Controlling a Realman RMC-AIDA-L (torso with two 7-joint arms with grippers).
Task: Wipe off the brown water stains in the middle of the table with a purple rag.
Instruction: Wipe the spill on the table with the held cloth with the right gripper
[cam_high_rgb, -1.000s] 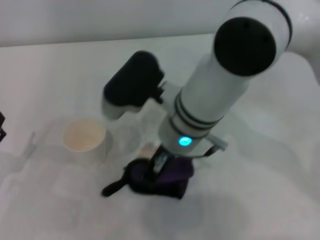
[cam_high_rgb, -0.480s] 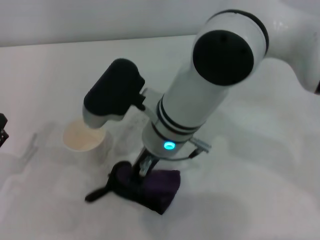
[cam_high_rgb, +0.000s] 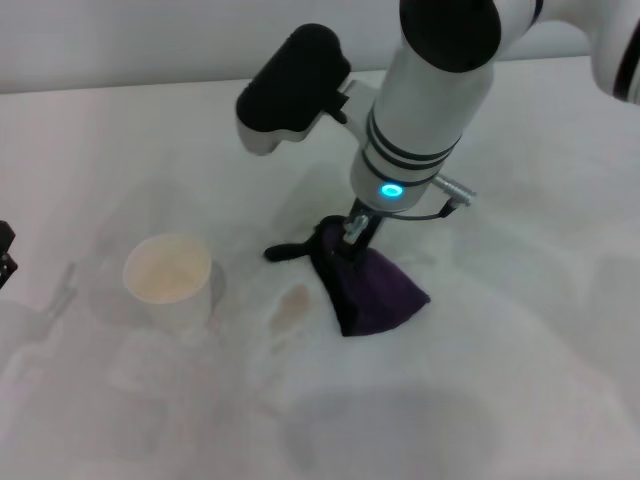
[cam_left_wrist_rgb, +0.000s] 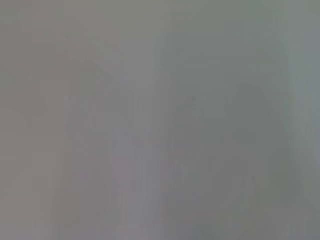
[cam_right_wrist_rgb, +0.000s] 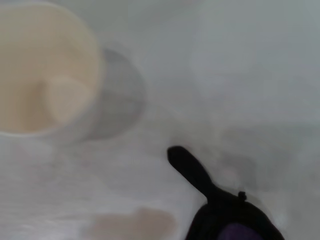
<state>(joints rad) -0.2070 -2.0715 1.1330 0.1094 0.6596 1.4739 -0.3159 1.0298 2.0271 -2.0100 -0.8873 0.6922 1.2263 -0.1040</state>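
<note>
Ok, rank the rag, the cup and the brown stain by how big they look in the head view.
1. The rag, held against the table by the right gripper, though the arm hides part of it.
2. The cup, somewhat smaller.
3. The stain, clearly the smallest.
All three lie about equally far from the camera.

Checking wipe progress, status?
Right gripper pressing purple rag onto table, jaws hidden. Brown water stains uncovered beside the rag. White paper cup stands left of stain, apart. Left gripper out of view.
</note>
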